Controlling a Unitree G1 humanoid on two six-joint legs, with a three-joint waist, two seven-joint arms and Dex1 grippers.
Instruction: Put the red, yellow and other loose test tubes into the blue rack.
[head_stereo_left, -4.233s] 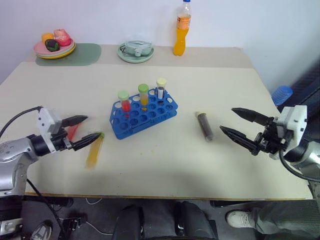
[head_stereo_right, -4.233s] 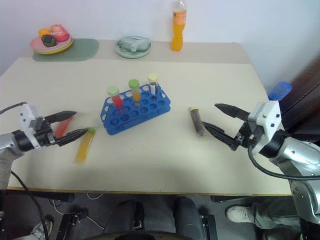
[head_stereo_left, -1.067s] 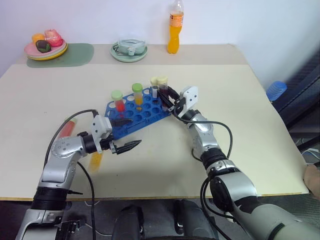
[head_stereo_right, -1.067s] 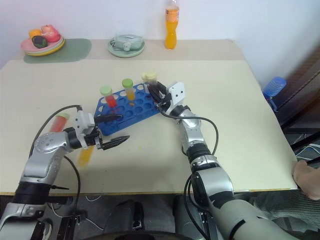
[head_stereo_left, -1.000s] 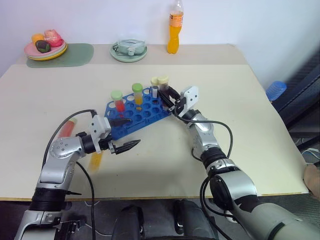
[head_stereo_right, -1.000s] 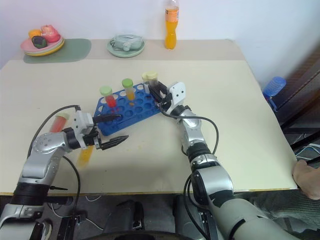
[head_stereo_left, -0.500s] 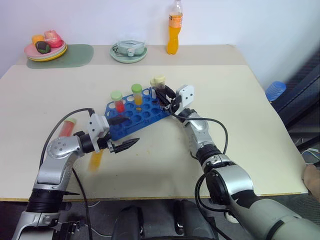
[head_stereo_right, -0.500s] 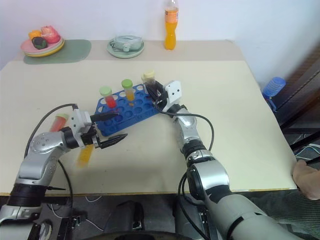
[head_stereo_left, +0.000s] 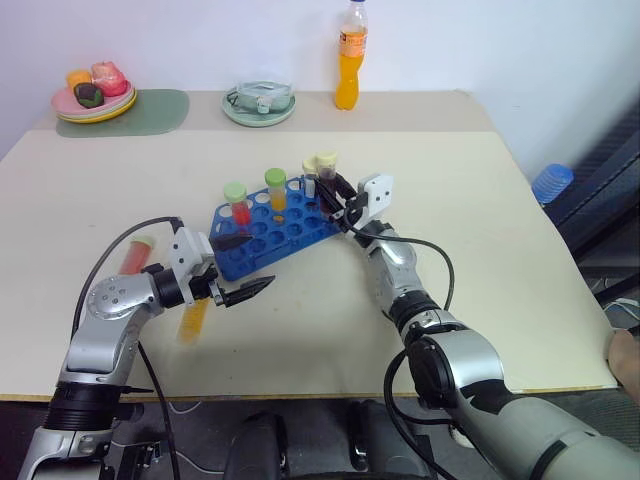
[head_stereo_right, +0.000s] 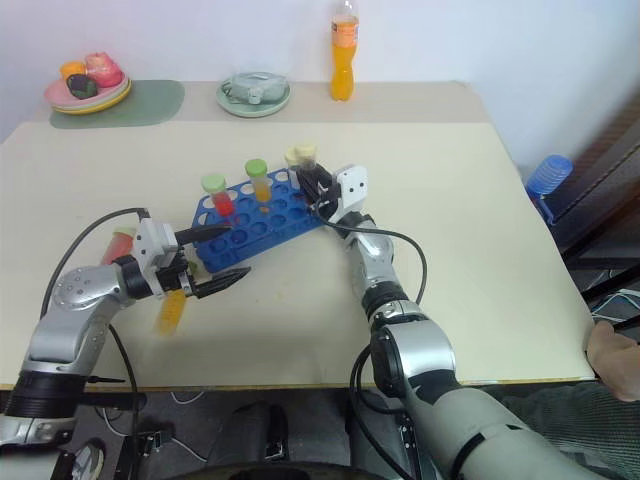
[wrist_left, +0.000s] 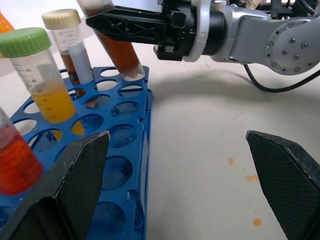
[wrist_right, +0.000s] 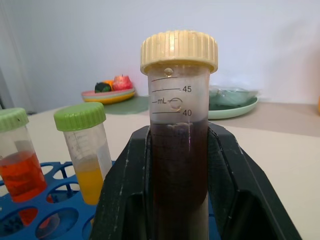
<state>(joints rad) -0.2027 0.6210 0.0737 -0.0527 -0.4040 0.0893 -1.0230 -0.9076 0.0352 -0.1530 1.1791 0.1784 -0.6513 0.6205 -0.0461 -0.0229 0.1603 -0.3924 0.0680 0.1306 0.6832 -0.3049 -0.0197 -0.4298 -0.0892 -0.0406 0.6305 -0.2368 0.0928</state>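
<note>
Blue rack (head_stereo_left: 272, 230) glossy plastic; tubes clear plastic, ribbed caps; table (head_stereo_left: 480, 200) matt, smooth.

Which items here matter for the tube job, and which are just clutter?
Job:
bright blue plastic test tube rack
dark brown cream-capped tube between the right gripper's fingers
loose red tube
loose yellow tube

Clutter:
orange drink bottle
pink plate of fruit
green dish

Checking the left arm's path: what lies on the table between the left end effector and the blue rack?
Nothing: in the left wrist view the left end effector sits at the blue rack, one finger over its edge.
</note>
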